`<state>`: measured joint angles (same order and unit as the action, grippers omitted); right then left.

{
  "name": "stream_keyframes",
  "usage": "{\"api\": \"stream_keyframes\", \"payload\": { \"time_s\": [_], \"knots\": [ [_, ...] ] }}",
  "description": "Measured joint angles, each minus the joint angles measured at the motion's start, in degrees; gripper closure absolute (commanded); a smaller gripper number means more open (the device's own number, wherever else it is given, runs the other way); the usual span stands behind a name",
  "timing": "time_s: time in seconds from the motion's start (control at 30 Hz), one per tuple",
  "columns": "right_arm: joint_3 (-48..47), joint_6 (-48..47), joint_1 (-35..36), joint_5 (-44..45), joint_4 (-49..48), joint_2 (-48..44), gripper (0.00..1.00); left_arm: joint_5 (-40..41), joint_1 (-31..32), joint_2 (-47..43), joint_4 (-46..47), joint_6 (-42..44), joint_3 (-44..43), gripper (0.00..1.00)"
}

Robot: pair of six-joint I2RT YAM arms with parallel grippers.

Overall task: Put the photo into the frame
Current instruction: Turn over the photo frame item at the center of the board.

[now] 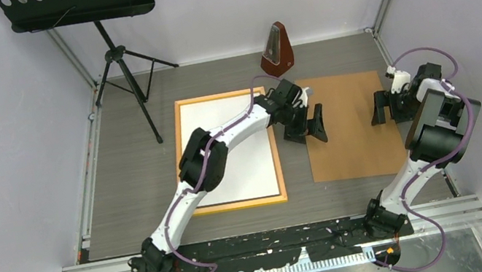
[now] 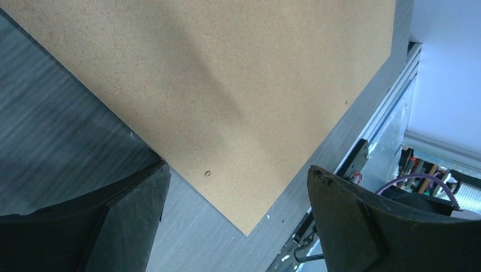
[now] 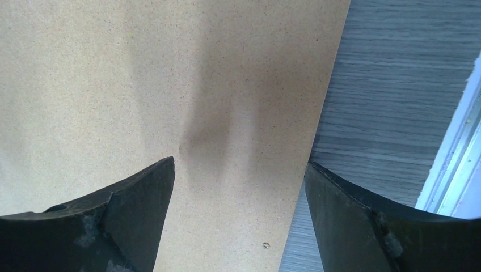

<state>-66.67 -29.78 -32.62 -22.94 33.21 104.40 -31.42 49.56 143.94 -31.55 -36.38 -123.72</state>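
The frame (image 1: 184, 160), thin yellow-orange strips, lies flat left of centre, partly under my left arm. A plain white sheet (image 1: 258, 170) fills its opening; no printed picture shows, so I cannot tell whether it is the photo. My left gripper (image 1: 305, 127) (image 2: 238, 170) stands open above the left edge and near corner of a brown fibreboard sheet (image 1: 351, 125) (image 2: 227, 85), holding nothing. My right gripper (image 1: 390, 109) (image 3: 239, 164) stands open over that board's (image 3: 113, 85) right edge, also holding nothing.
A brown metronome (image 1: 276, 49) stands at the back, just beyond the board. A black music stand (image 1: 128, 73) rises at the back left. Aluminium rails (image 1: 451, 215) run along the near edge and the right side (image 3: 454, 164) of the grey table (image 3: 391, 85).
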Motion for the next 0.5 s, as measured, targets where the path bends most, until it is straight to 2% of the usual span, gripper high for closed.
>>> {"api": "stream_keyframes", "payload": {
  "time_s": [0.23, 0.5],
  "knots": [
    [-0.17, -1.88, 0.39, -1.70, 2.40, -0.68, 0.15, -1.27, -0.02, -1.88, -0.55, -2.01, 3.45, 0.04],
    [-2.36, -2.29, 1.62, -5.57, 5.73, -7.72, 0.18, -1.95, 0.00, -2.16, -2.86, -2.32, 3.65, 0.04]
  ]
}}
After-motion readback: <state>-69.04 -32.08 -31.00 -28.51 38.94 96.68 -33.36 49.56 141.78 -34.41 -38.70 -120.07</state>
